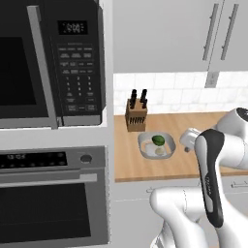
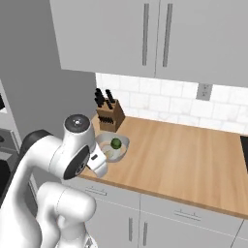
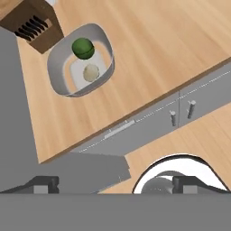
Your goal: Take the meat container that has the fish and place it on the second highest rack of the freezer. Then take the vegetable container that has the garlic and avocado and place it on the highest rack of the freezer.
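Grey, rounded and shallow, the vegetable container [image 3: 80, 61] sits on the wooden surface [image 3: 153, 54] beside a knife block [image 3: 32, 23], with the avocado [image 3: 83, 48] and garlic [image 3: 91, 72] inside. High above and off the edge, the tool [image 3: 115, 184] has its fingers spread wide, holding nothing. Judged risk: a descent from here could snag the container's rim or nudge the knife block, tipping the contents. Cabinets hang above a tiled wall; a microwave [image 1: 48, 63] and oven [image 1: 51, 193] stand left.
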{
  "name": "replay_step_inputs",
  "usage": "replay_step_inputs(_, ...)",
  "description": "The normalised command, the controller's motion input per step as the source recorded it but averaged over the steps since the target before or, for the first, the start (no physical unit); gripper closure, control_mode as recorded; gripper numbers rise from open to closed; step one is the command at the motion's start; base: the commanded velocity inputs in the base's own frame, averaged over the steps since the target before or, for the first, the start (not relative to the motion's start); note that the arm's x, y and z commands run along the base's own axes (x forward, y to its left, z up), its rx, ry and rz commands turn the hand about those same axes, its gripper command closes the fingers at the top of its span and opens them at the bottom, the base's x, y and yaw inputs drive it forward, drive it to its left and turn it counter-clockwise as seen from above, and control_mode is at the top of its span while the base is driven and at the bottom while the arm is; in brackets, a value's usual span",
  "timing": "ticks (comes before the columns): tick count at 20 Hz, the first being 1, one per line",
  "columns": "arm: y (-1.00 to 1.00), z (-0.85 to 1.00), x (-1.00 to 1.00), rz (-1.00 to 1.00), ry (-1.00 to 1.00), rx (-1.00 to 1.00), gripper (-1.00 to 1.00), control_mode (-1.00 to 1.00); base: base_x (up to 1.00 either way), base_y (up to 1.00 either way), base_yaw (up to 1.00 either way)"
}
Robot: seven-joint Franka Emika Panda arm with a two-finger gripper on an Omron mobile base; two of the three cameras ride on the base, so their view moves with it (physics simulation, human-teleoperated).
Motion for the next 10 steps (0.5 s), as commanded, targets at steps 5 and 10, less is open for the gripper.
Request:
replay_step_inputs(5, 0.00, 0.00, 0.00, 0.00, 0.00, 0.00, -1.00, 1.00, 0.12, 0.00, 0.02)
replay_step_inputs(10, -0.33, -0.33, 0.73, -0.08, 0.06, 0.04, -1.00, -1.00, 0.07, 0.00, 0.01)
